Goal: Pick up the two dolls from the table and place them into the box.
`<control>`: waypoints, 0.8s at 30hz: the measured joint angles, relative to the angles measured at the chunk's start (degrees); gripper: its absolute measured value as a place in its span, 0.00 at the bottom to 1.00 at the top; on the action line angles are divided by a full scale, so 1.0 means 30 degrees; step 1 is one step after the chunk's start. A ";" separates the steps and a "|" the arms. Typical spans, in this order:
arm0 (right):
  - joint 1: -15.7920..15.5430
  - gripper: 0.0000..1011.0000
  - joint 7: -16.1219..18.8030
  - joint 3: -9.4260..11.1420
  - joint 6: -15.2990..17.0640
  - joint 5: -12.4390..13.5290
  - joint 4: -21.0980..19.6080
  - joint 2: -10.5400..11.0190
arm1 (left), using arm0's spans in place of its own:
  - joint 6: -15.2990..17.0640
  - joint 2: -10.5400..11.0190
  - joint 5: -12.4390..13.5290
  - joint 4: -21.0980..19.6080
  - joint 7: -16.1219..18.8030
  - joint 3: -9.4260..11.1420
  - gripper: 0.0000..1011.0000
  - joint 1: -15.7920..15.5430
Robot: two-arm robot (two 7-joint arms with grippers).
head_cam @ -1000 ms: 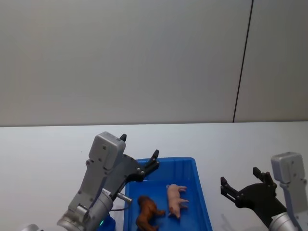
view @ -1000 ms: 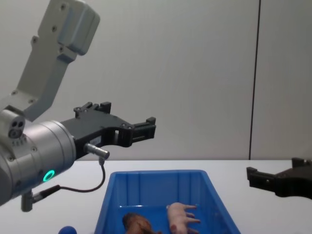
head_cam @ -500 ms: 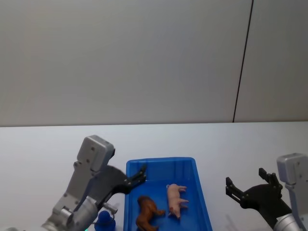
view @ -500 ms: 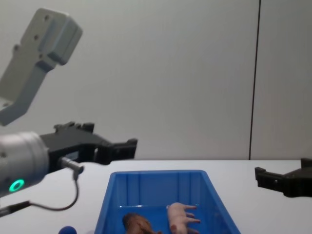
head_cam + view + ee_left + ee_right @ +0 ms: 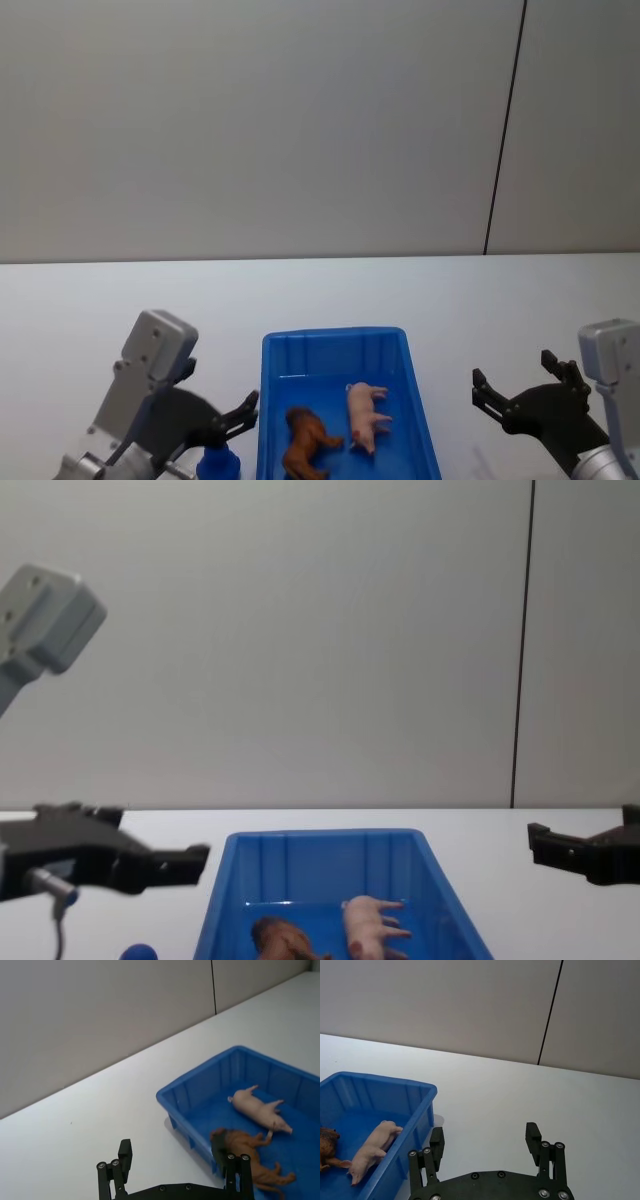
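The lion doll (image 5: 305, 442) and pig doll (image 5: 365, 415) are found lying side by side in the box (image 5: 335, 335) on the bench (image 5: 500, 300). The left hand (image 5: 171, 1152) is held open, empty, just left of the box. The right hand (image 5: 485, 1135) is likewise open, well to the right. Placing is judged complete, and only parking of the arms is called for.

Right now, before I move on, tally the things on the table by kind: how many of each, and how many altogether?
Blue box: 1
Dolls: 2, brown lion and pink pig, both inside it
Blue ball: 1, outside, on its left
Total: 4
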 joint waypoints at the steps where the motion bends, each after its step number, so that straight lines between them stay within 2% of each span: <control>1: -0.0002 0.99 -0.0005 0.0001 0.0001 0.0001 -0.0003 0.0000 | 0.0088 0.0073 -0.0051 -0.0002 0.0000 -0.0036 0.99 0.0056; 10: -0.0019 0.99 -0.0035 0.0017 0.0000 0.0019 -0.0024 0.0014 | 0.0864 0.0712 -0.0308 0.0323 -0.0172 -0.0378 0.99 0.0432; 20: -0.0035 0.99 -0.0053 0.0017 0.0000 0.0019 -0.0045 0.0027 | 0.1234 0.0858 -0.0179 0.1135 -0.0846 -0.0516 0.99 0.0387; 24: -0.0038 0.99 -0.0054 0.0016 -0.0001 0.0019 -0.0045 0.0027 | 0.1251 0.0847 -0.0126 0.1646 -0.1502 -0.0554 0.99 0.0221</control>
